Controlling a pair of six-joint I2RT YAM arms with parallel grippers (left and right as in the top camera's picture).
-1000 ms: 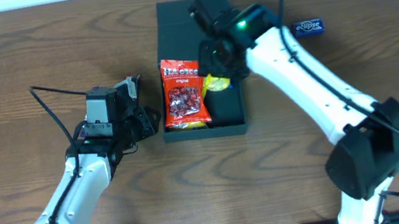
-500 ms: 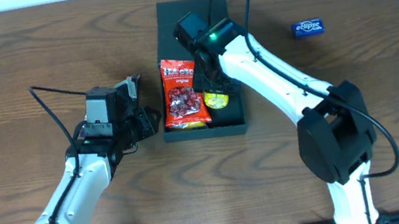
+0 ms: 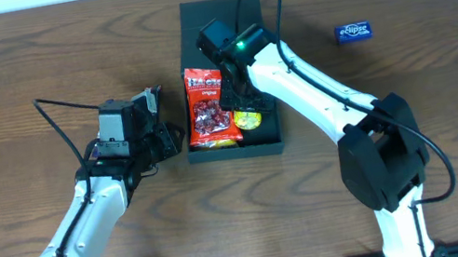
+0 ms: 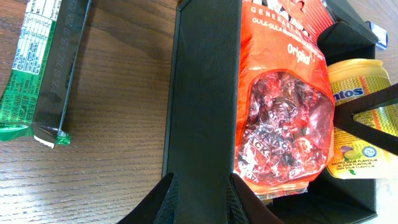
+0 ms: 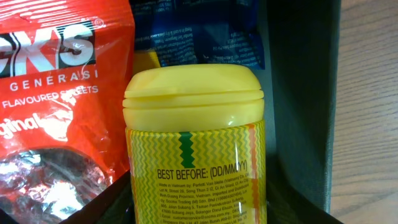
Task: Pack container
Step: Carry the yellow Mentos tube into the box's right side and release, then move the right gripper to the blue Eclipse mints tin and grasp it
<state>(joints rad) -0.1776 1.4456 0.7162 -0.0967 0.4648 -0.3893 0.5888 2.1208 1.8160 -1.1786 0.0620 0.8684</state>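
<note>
Two arms attend the container (image 3: 238,151), a dark green matte box lying open mid-table with its flap lid folded back at the far end. Inside it, a red sweets bag (image 3: 210,108) fills the left half and a yellow bottle (image 3: 249,121) lies in the right half, beside the bag. Right gripper (image 3: 242,105) hangs over the container's right half, its jaws set either side of the bottle and apparently closed against it. Left gripper (image 3: 171,141) sits just outside the container's near left corner, jaws partly open; the left wall's end lines up between the fingers (image 4: 158,202), though whether they touch it cannot be told. Container judged stiff-walled but light, probably card, so liable to slide on the wood when pushed; its matte faces should offer fair friction. Best hold: a pinch across the thin left wall rim near a corner, where it is stiffest; the flap at its free edge. A blue gum packet (image 3: 352,31) lies well to the container's right
</note>
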